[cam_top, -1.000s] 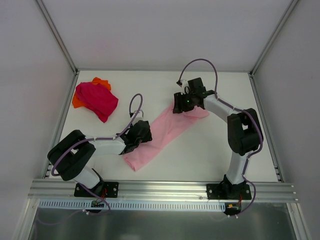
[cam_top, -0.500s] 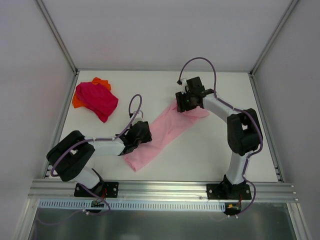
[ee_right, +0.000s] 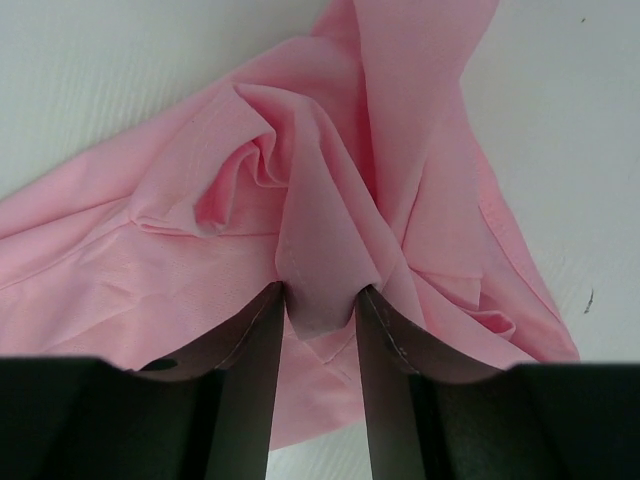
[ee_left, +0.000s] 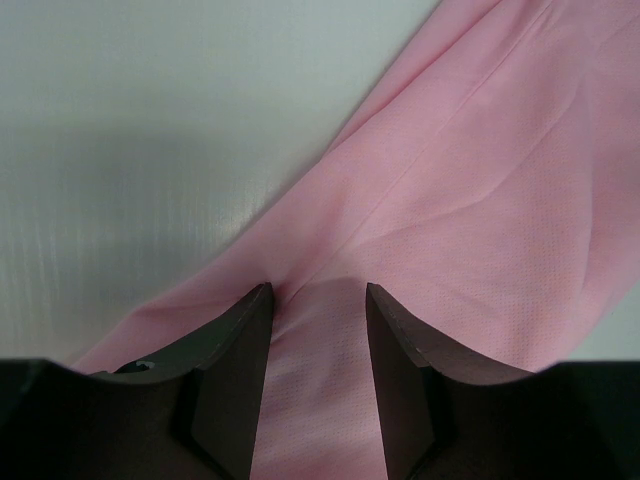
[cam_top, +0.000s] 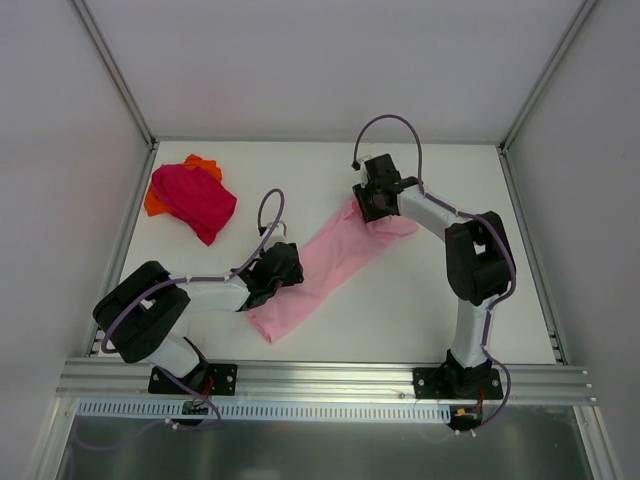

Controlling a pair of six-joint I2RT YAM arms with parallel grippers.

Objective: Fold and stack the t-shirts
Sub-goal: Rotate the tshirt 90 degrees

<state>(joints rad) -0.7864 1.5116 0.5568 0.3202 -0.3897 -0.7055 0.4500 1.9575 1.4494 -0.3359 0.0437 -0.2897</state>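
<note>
Fold step on the light pink t-shirt, a long diagonal strip mid-table. The left end effector is open, its fingertips on the cloth toward its near end, and the right end effector pinches a bunched fold at the far end. Next likely needs both ends lifted evenly and one carried over the other; a second ago the right wrist sat slightly nearer, while the left arm and shirt look unchanged.
</note>
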